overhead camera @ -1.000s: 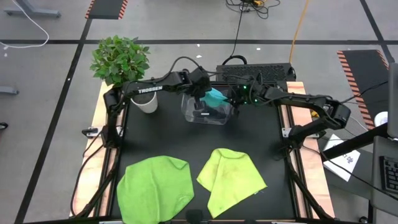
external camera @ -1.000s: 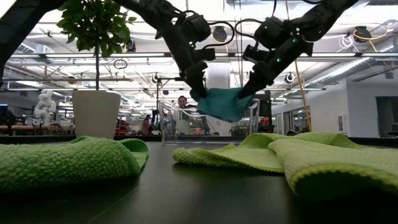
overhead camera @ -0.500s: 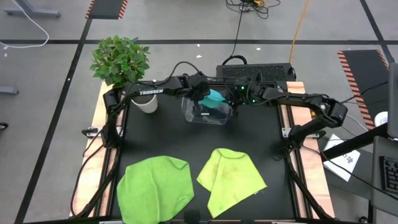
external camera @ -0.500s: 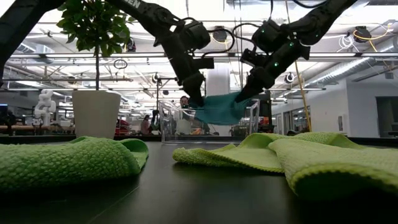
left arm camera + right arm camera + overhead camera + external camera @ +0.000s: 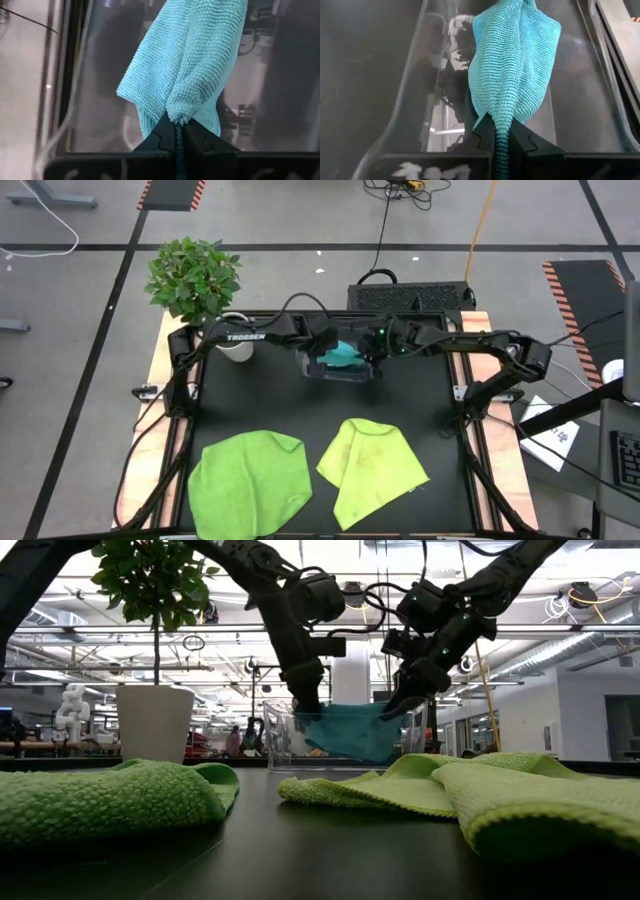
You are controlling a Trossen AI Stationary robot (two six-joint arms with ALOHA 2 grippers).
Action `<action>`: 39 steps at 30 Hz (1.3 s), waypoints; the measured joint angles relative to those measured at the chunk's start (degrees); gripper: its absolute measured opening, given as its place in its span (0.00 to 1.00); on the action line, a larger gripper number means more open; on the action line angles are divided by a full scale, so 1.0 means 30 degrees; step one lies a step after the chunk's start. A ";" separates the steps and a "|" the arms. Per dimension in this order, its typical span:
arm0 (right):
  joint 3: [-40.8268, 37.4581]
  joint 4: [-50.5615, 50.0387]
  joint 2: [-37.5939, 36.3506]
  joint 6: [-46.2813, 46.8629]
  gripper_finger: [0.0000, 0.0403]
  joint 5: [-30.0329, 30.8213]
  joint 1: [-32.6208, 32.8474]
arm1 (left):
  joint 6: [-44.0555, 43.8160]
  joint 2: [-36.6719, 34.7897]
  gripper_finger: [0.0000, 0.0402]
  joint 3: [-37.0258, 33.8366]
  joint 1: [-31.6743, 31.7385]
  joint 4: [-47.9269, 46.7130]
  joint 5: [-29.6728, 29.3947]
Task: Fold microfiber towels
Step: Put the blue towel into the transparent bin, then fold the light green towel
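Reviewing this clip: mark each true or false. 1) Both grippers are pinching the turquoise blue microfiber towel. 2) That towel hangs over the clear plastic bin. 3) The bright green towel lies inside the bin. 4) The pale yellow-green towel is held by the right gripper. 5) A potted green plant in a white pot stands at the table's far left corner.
1) True: the left gripper and the right gripper are each shut on the turquoise blue microfiber towel.
2) True: it hangs between them over the clear plastic bin.
3) False: the bright green towel lies on the table's near side.
4) False: the pale yellow-green towel lies on the table, untouched.
5) True: the potted green plant stands there.
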 joint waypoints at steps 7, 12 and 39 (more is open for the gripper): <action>-0.0007 -0.0036 -0.0054 0.0559 0.14 0.0007 0.0477 | -0.0883 0.0000 0.07 -0.0035 0.0002 -0.0965 0.1858; -0.0007 0.0060 -0.0090 0.1462 0.30 0.0020 0.0568 | -0.1087 0.0022 0.16 -0.0058 0.0010 -0.0879 0.0943; -0.0030 0.1445 -0.0908 0.2625 0.49 0.0058 0.0605 | -0.1741 -0.1960 0.51 -0.0007 -0.0578 -0.0732 -0.0584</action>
